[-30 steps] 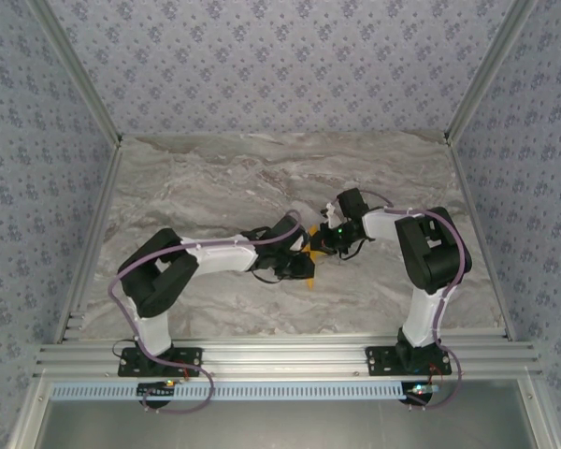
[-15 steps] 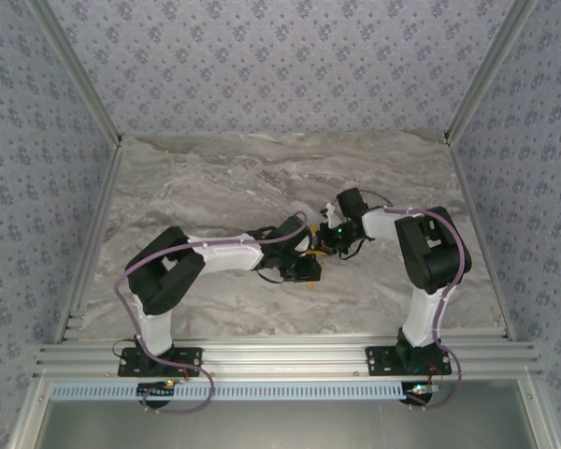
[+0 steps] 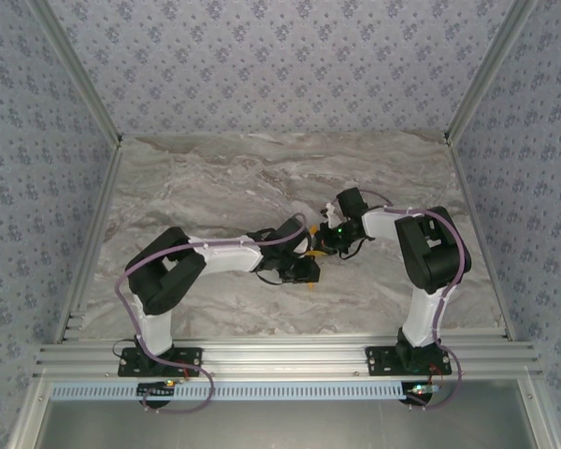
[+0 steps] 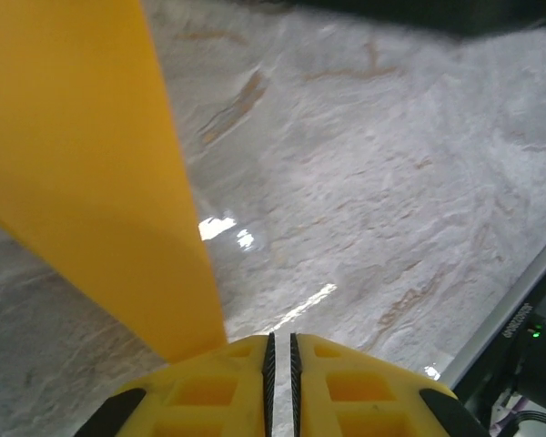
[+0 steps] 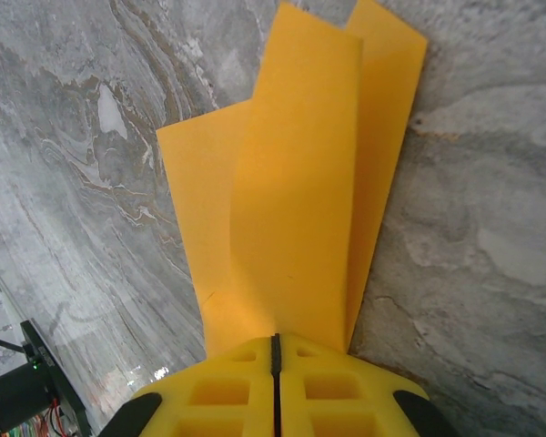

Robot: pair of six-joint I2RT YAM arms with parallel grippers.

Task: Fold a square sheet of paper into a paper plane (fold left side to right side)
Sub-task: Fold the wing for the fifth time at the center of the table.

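Left jaws and right jaws meet over the middle of the counter (image 3: 215, 178) in the overhead view, the orange sheet (image 3: 310, 249) a sliver between them. From the left wrist, the left jaws are closed to a slit. The orange sheet (image 4: 82, 164) reaches their tip beside it; whether it is nipped I cannot tell. From the right wrist, the right jaws clamp the orange sheet (image 5: 296, 200), its curling layers plain here but too small to read from overhead. Any pull apart could tear it or skew the crease.
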